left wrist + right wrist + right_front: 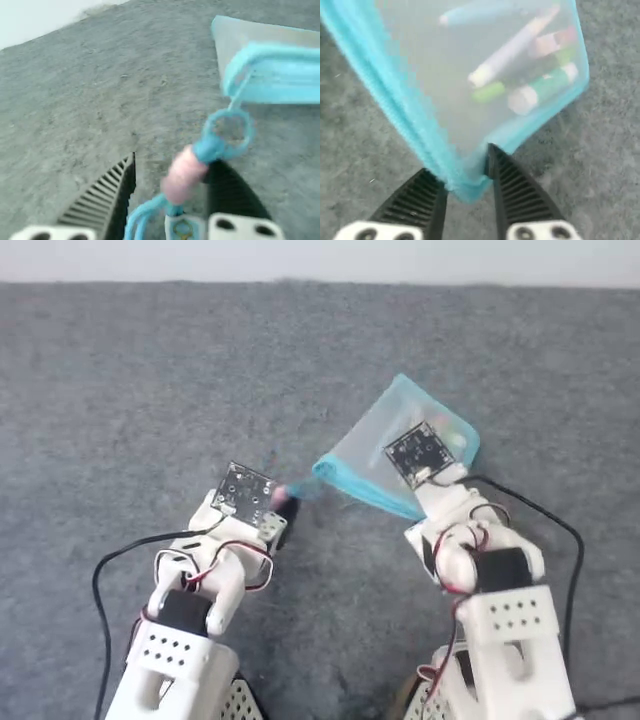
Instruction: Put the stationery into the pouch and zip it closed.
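Stationery [520, 70] inside pouch [395, 445], zip looks run to its end. Right gripper [462, 162] jaws clamp 1 pouch corner. Left gripper [175, 167] jaws parted around zip pull [182, 175] at opposite corner. Risks imo: corner pinch slips, or pull cord snags on a jaw and drags zip back open.

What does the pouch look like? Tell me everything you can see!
The pouch is a flat, see-through bag of soft plastic with a light blue zip edge. Inside lie pens and markers. It lies at a slant on the grey carpet. The right hand pinches one corner. Its ring pull, with a pink bead, sits between the open fingers of the left hand.
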`<state>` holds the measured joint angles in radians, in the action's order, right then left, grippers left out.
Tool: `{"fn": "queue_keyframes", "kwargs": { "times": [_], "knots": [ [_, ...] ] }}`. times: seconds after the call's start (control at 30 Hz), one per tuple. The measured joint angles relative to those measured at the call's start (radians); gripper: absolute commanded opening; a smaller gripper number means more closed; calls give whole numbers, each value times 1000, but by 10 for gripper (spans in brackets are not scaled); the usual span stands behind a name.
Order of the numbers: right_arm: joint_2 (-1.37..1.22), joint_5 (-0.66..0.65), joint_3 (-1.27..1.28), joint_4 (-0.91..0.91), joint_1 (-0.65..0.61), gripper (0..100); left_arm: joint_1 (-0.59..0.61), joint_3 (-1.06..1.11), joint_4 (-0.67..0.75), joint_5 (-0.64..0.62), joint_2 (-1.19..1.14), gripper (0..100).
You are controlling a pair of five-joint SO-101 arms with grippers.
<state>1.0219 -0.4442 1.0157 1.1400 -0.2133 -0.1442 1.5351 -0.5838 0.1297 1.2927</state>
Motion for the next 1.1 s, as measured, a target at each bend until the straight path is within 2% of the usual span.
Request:
{"fn": "queue_keyframes", "kwargs": {
  "times": [0.13, 0.33, 0.47, 0.6, 0.87, 1.1],
  "knots": [
    [71, -5, 8, 61, -78, 336, -21, 0, -11, 0, 0, 254],
    [94, -25, 37, 77, -195, 347, -25, 0, -11, 0, 0, 254],
    [100, -25, 37, 77, -203, 347, -31, 0, -11, 0, 0, 264],
    [100, -25, 51, 77, -203, 348, -31, 0, -11, 0, 0, 346],
    [94, -25, 106, -72, -203, 348, -6, -2, -11, -54, 0, 348],
    [-135, -18, -17, -121, -203, 347, 60, -2, -11, -66, 0, 348]
  ]
}}
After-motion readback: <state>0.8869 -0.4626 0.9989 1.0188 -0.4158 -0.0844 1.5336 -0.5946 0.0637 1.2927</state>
